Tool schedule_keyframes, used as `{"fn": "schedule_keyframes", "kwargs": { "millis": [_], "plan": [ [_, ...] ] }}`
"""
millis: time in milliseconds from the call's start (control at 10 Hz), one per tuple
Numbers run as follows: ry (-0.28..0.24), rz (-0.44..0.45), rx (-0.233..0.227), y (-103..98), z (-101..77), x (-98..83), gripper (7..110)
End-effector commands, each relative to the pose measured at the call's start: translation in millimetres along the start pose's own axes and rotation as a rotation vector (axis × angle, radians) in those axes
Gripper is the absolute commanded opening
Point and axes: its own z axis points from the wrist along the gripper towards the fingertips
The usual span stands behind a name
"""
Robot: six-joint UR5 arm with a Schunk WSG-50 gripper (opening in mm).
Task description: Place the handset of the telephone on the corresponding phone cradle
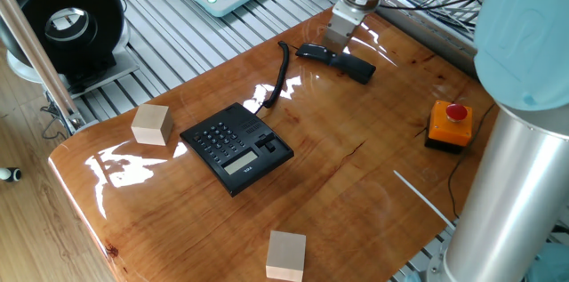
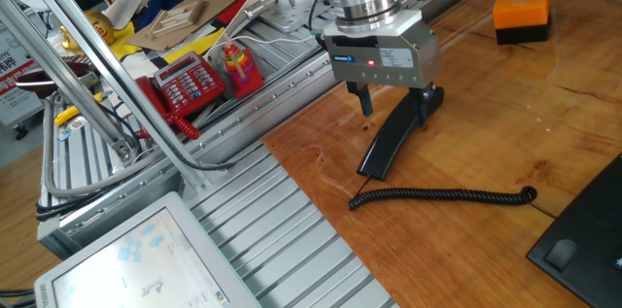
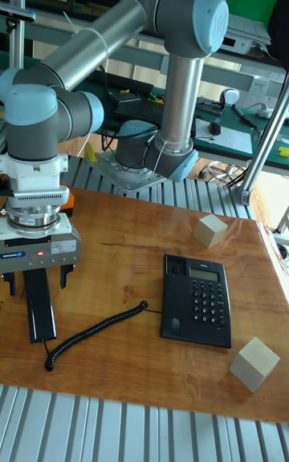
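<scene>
One small label on the wide-spread gripper (image 2: 394, 107) over the handset (image 2: 393, 137) looks unreadable.

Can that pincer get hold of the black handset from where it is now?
Probably yes. The pincer hangs open right over the handset, one finger on each side, and nothing lies between them. The coiled cord trails off to the side, out of the way.

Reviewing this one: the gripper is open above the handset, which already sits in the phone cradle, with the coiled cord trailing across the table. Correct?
Not quite. The handset lies on the table, well apart from the phone cradle, as the tall fixed view shows. The rest holds: the gripper is open above it, and the coiled cord trails across the table.
</scene>
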Motion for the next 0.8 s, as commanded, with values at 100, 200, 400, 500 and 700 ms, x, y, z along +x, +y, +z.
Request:
{"fn": "schedule_keyframes", "kwargs": {
  "millis": [100, 200, 400, 500, 700],
  "plan": [
    [0.002, 0.019, -0.010, -7, 1.5, 8.8, 66],
    [0.001, 0.028, -0.009, -8, 5.6, 7.4, 66],
    [-0.011, 0.027, -0.015, -8, 11.1, 3.5, 66],
    [-0.018, 0.038, -0.028, -4, 9.6, 1.6, 66],
    [-0.002, 0.065, -0.031, -3, 7.4, 3.6, 66]
  ]
}}
